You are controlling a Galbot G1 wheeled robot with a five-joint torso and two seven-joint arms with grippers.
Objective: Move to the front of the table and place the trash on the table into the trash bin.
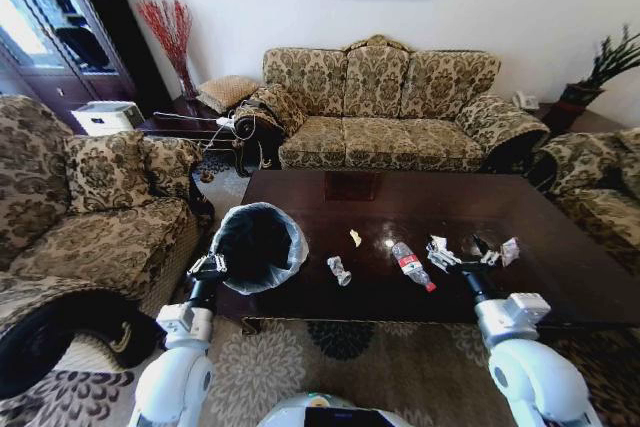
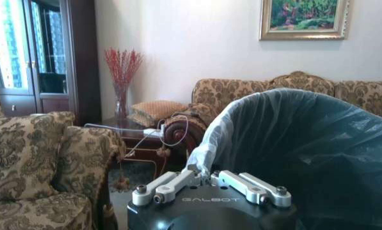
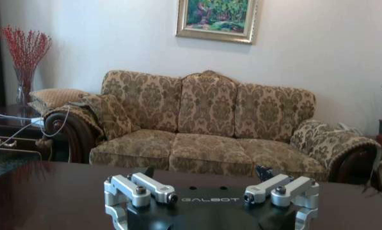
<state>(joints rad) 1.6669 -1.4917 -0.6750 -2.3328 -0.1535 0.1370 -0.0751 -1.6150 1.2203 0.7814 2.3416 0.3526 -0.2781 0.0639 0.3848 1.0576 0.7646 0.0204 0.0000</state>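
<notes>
The trash bin (image 1: pixel 258 245), lined with a translucent bag, hangs tilted at the front left corner of the dark table (image 1: pixel 330 207). My left gripper (image 1: pixel 207 267) is shut on its pale plastic rim (image 2: pixel 202 160). On the table lie a crumpled white wad (image 1: pixel 340 270), a small paper scrap (image 1: pixel 355 237), a clear bottle with a red label (image 1: pixel 412 265) and crumpled wrappers (image 1: pixel 438 251) (image 1: pixel 505 250). My right gripper (image 1: pixel 470 259) hovers open between those wrappers, just above the tabletop. In the right wrist view the right gripper (image 3: pixel 207 173) holds nothing.
A three-seat patterned sofa (image 1: pixel 385 107) stands behind the table, with armchairs at the left (image 1: pixel 90 217) and right (image 1: pixel 600 187). A side table with cables (image 1: pixel 195 125) fills the back left corner. A patterned rug (image 1: pixel 340 367) lies under me.
</notes>
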